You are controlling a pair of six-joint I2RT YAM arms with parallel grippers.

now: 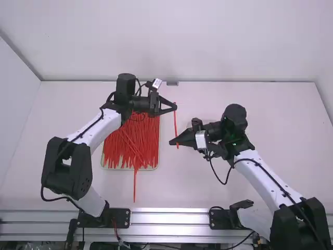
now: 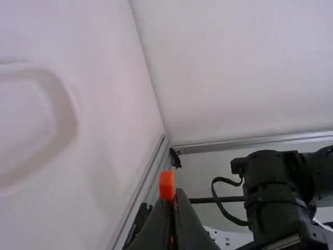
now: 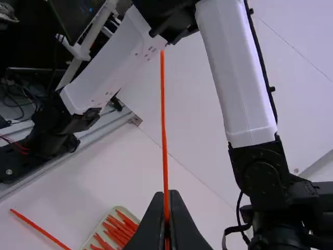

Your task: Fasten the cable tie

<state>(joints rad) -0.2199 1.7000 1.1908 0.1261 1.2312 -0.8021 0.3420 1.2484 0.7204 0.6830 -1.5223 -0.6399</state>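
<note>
Parts of the one held cable tie [image 1: 175, 122] were hidden inside the two pincers. The left pincer [image 1: 173, 108] was closed tight near its top end. The right pincer [image 1: 174, 140] was closed tight low down on it, and a short tip stuck out below. The tie ran straight between them, over the middle of the desk [image 1: 250, 104]. One tray [image 1: 151, 167] sat left of the middle. Its pile of red ties [image 1: 132, 143] was too tangled to count. One loose tie [image 1: 135, 187] poked out toward the desk's near edge.

Cable tie [image 1: 175, 122] prob. orange-red.
</note>
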